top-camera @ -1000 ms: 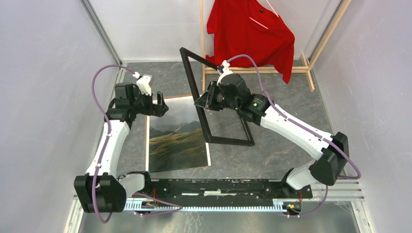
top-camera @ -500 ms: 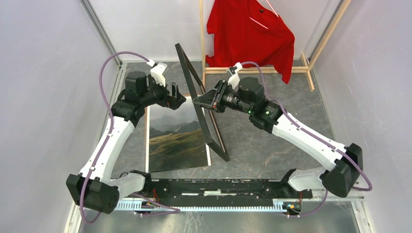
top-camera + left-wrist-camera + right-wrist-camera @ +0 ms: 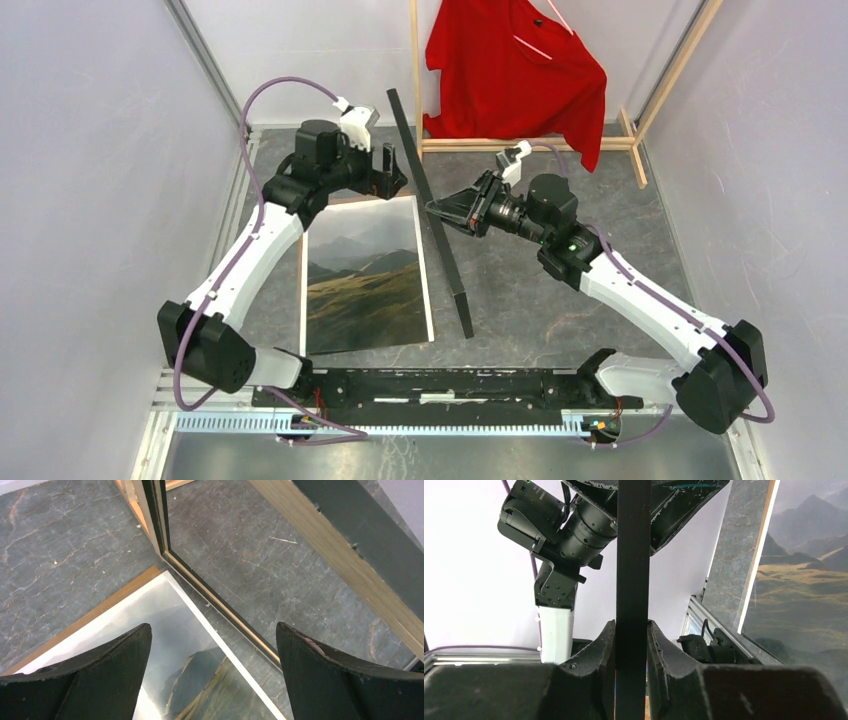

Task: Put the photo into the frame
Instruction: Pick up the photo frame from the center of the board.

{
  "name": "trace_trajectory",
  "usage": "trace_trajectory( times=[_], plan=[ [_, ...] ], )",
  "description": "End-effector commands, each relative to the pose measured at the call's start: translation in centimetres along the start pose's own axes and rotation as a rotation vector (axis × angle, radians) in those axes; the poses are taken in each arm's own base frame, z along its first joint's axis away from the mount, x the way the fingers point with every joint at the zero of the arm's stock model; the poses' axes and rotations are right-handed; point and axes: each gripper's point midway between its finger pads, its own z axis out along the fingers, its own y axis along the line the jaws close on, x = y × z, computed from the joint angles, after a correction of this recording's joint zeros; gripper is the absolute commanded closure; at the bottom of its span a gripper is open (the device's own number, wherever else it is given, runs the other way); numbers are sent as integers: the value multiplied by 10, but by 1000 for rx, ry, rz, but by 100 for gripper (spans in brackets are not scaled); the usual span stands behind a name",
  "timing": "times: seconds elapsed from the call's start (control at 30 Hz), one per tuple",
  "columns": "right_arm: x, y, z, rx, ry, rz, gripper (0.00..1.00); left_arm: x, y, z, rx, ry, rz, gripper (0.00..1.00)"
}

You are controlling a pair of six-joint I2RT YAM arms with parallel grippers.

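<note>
Plainly the job is only part done. The photo (image 3: 365,275) lies flat and face up on the bench (image 3: 570,290), with a thin brown board (image 3: 100,607) showing along its far edge, and the frame (image 3: 455,280) is not yet around it. The frame stands on edge, steeply tilted, just beside the photo's right border, so the overhead camera sees it almost edge-on. Its lower rail looks to rest on the bench, though the view there is too poor to be sure.

The right tool (image 3: 438,210) pinches the raised long rail about midway along. In the wrist view its pads press on either face of the black rail (image 3: 632,580). The left tool (image 3: 390,172) hangs with its fingers spread wide and holds nothing. It is above the photo's far right corner and close to the frame's far end.

By my judgement, what remains is to lay the frame down over the print and square it to the white borders.
</note>
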Motion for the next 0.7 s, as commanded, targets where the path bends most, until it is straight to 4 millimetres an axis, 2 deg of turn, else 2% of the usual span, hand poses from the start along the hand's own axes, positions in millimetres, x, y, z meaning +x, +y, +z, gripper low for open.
trace_trajectory(
  times=[0.0,0.13,0.23,0.37,0.67],
  plan=[
    [-10,-2,-14,-22,-13,-16,82,-39,-11,7,-7,-94,-1,0],
    [-28,-15,-21,38,-21,-96,49,-50,-23,18,13,-101,24,0],
    [-41,-24,-23,100,0,-175,36,-54,-31,26,27,-100,44,0],
    [-51,-31,-22,148,38,-233,32,-53,-39,37,36,-87,68,0],
    [-78,-14,-22,219,34,-386,24,-66,-51,52,38,-96,143,0]
  ],
)
